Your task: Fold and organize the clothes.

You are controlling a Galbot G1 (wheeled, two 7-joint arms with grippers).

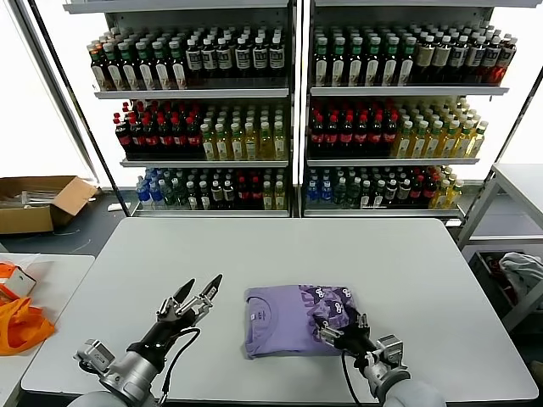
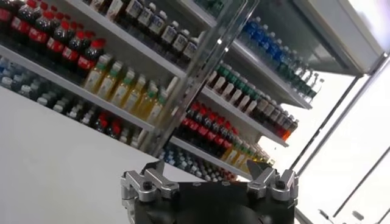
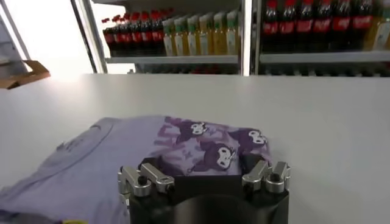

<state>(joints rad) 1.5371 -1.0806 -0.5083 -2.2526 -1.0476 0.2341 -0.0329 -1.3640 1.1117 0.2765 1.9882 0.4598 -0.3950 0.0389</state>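
Observation:
A folded lavender T-shirt (image 1: 288, 320) with a dark purple cartoon print lies on the grey table (image 1: 390, 254), near its front edge. The print faces up on the shirt's right half (image 3: 207, 143), and the plain collar side is on the left (image 3: 85, 158). My right gripper (image 1: 341, 326) is low over the shirt's near right corner, open, its fingers spread over the printed fabric (image 3: 200, 163). My left gripper (image 1: 203, 285) is raised above the bare table to the left of the shirt, open and empty, pointing up toward the shelves (image 2: 201, 170).
Shelves of bottled drinks (image 1: 288, 110) stand behind the table. A cardboard box (image 1: 38, 203) is on the floor at left. An orange fabric item (image 1: 21, 324) lies on a side table at left. A grey-white cloth bundle (image 1: 522, 273) sits on a rack at right.

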